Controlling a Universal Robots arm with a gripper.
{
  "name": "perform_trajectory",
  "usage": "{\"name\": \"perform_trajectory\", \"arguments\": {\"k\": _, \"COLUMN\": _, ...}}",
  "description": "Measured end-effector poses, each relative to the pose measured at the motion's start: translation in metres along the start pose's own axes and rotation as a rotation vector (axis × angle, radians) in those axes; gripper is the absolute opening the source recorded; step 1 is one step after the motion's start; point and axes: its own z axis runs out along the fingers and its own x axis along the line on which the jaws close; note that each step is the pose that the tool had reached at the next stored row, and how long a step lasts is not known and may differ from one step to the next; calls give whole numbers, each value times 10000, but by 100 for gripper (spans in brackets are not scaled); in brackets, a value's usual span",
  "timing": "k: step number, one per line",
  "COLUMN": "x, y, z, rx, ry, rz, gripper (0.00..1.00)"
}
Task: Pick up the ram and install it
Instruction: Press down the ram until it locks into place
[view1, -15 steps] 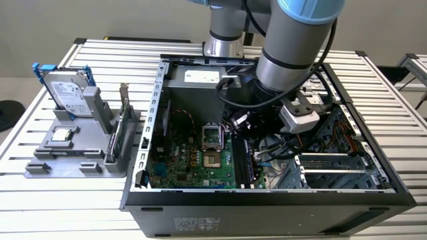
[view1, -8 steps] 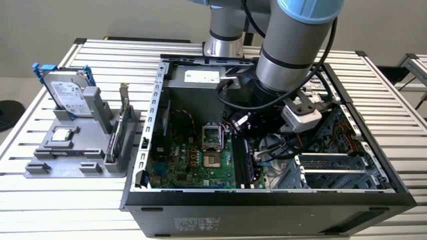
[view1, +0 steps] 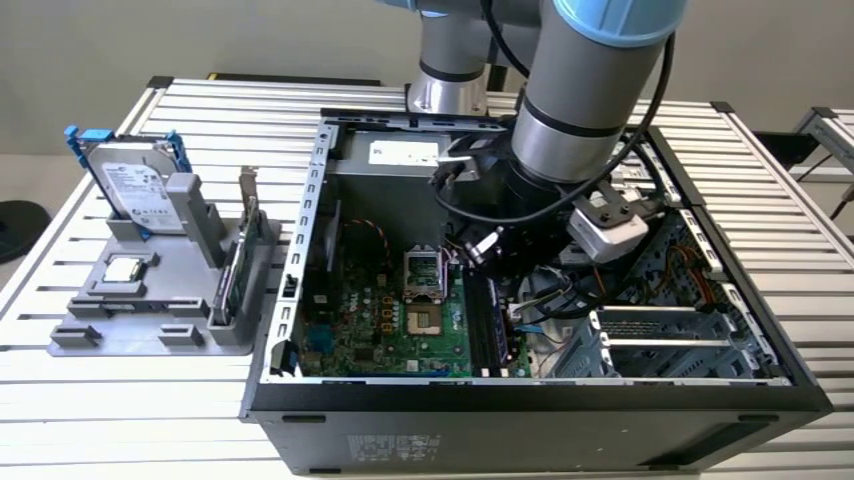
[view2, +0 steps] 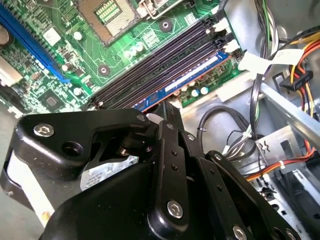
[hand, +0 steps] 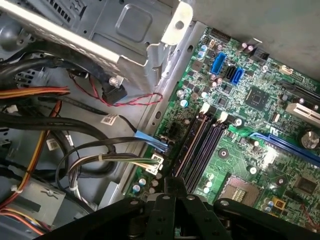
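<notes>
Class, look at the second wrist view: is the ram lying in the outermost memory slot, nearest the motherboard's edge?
Yes. The ram, a bluish stick with a white label, lies along the outermost black slot beside the motherboard edge, just beyond the claw.

One open computer case (view1: 534, 400) sits on the slatted table (view1: 107, 420), with one green motherboard (view1: 387, 320) inside. The second wrist view shows four long black memory slots (view2: 165, 55), and one ram (view2: 190, 75) stick lies along the outermost. One empty processor socket (view1: 424, 278) is on the board. Beside the case stands one grey holder (view1: 147, 300), carrying one hard drive (view1: 134, 190) with blue rails. One robot arm (view1: 587, 90) reaches into the case.
</notes>
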Motion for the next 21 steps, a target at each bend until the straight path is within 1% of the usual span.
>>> {"name": "perform_trajectory", "arguments": {"k": 11, "x": 5, "y": -10, "z": 0, "rx": -23, "ry": 25, "rz": -823, "gripper": 0}}
{"name": "perform_trajectory", "arguments": {"k": 21, "x": 10, "y": -21, "z": -1, "rx": -41, "ry": 43, "rz": -1428, "gripper": 0}}
